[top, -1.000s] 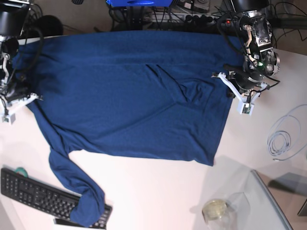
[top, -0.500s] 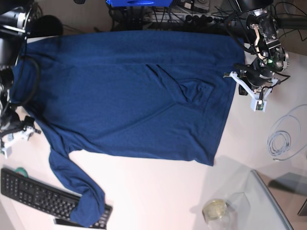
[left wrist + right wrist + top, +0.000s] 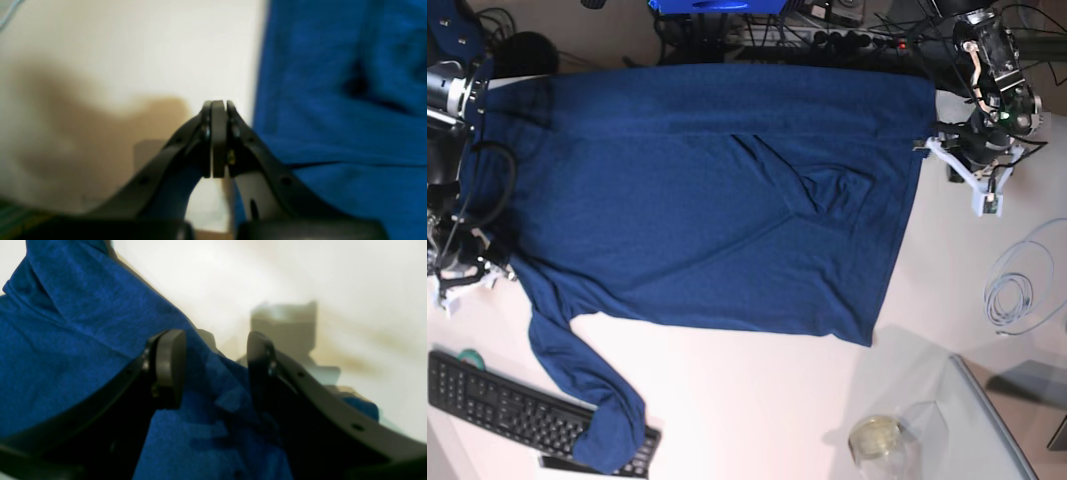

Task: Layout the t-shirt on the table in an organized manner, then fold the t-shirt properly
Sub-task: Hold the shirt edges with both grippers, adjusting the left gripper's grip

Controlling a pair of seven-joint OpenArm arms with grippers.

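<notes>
The dark navy t-shirt (image 3: 707, 200) lies spread over the white table (image 3: 757, 400), one long sleeve trailing to the front left. My left gripper (image 3: 942, 155) is at the shirt's right edge. In the left wrist view it (image 3: 218, 106) is shut, with blue cloth (image 3: 333, 100) off to one side of the fingers, so it does not seem to pinch the edge. My right gripper (image 3: 462, 285) is at the shirt's left edge. In the right wrist view it (image 3: 213, 370) is open, and cloth (image 3: 66, 340) lies beneath and between its fingers.
A black keyboard (image 3: 497, 405) sits at the front left with the sleeve end lying on it. A coiled white cable (image 3: 1017, 290) lies at the right. A glass panel (image 3: 987, 420) and a round jar (image 3: 874, 437) stand at the front right. Cables crowd the back edge (image 3: 827, 40).
My left gripper has moved right and toward the back, and the shirt's right edge has stayed in place. My right gripper has moved toward the front along the shirt's left side.
</notes>
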